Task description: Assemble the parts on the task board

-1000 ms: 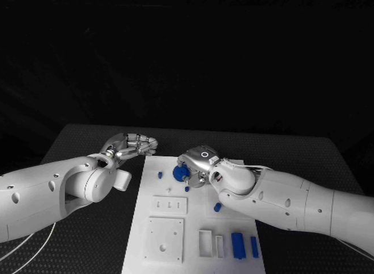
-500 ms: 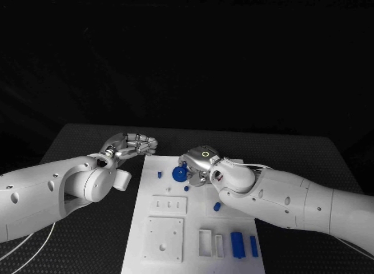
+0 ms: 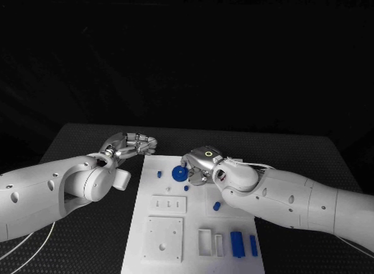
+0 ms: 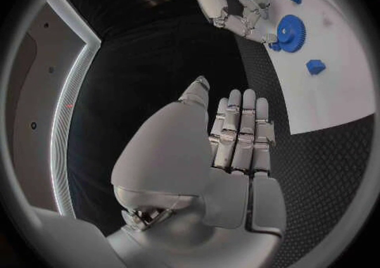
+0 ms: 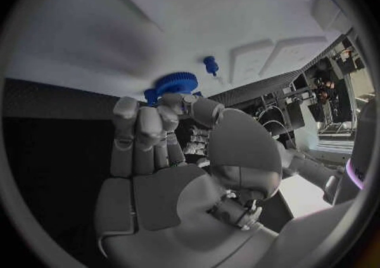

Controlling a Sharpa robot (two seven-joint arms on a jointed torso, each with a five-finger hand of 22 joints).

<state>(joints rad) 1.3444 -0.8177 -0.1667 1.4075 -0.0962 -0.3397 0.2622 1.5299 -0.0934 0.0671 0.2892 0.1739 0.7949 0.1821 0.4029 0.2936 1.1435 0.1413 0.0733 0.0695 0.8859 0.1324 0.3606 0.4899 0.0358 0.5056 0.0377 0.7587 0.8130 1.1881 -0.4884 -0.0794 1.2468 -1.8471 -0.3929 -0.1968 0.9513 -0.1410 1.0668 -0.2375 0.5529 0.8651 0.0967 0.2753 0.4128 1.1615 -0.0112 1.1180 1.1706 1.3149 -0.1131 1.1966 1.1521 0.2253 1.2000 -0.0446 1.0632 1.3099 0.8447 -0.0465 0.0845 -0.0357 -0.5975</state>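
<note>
The white task board [image 3: 142, 212] lies lengthwise in the middle of the table. A blue gear [image 3: 179, 174] rests at its far end. My right hand [image 3: 201, 164] is bent over it, and its fingertips [image 5: 173, 101] and thumb are beside the rim of the gear [image 5: 176, 82]. In the left wrist view the gear [image 4: 291, 32] lies flat on the board beside those fingers. A small blue peg [image 3: 160, 174] stands just left of the gear. My left hand [image 3: 131, 144] hovers over the black table beside the board's far left corner, with its fingers [image 4: 240, 130] curled in and nothing in them.
More blue parts lie on the board: a small one [image 3: 187, 187] near the gear, one [image 3: 216, 206] at mid-board, and two long blocks [image 3: 237, 244] at the near right. White recessed blocks [image 3: 169, 204] and a square plate [image 3: 164, 234] sit along the board.
My right hand has shifted slightly to the right, so more of the gear shows beside it. The left hand has stayed where it was.
</note>
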